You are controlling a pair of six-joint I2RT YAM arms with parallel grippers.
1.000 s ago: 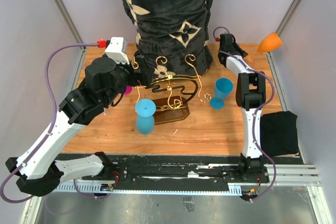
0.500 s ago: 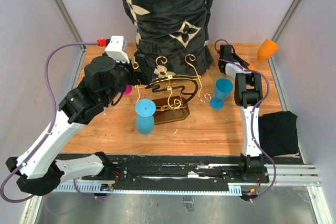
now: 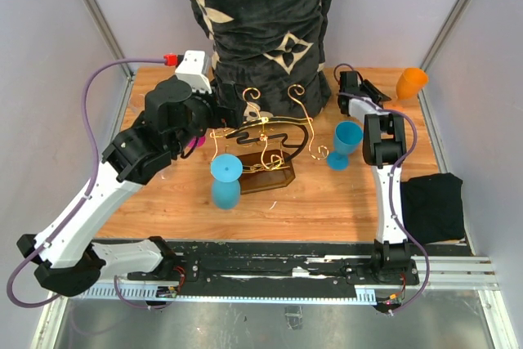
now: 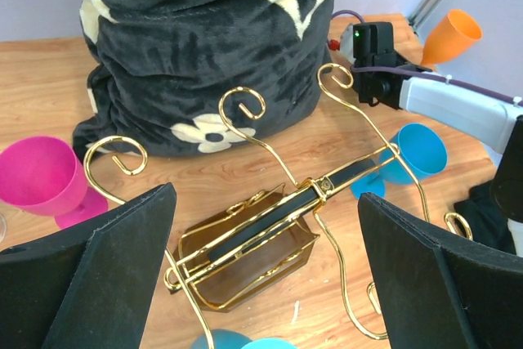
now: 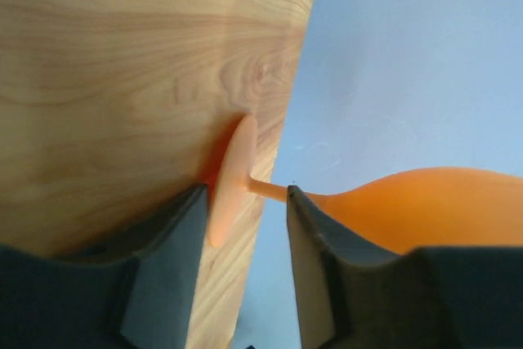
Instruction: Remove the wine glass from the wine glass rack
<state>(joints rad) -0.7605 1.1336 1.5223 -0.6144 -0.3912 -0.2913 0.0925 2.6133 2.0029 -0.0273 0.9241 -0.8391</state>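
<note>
The gold curly wire rack (image 3: 265,140) stands mid-table on its brown base; it also shows in the left wrist view (image 4: 270,218). A blue glass (image 3: 225,179) hangs upside down from its front left arm. My left gripper (image 3: 231,108) hovers wide open and empty above the rack's back left (image 4: 261,284). An orange glass (image 3: 411,83) stands upright in the back right corner. My right gripper (image 3: 381,93) is beside its foot (image 5: 231,181), jaws parted on either side of the foot's edge (image 5: 245,226), one finger lying along the table.
A second blue glass (image 3: 346,143) stands on the table just right of the rack. A pink glass (image 4: 37,177) stands at the left. A black patterned velvet bundle (image 3: 261,22) fills the back. A black cloth (image 3: 433,206) lies at the right edge. Walls close both sides.
The orange glass has come down from a raised tilt to upright on the table corner, with my right gripper following. My left arm has shifted right and back toward the rack.
</note>
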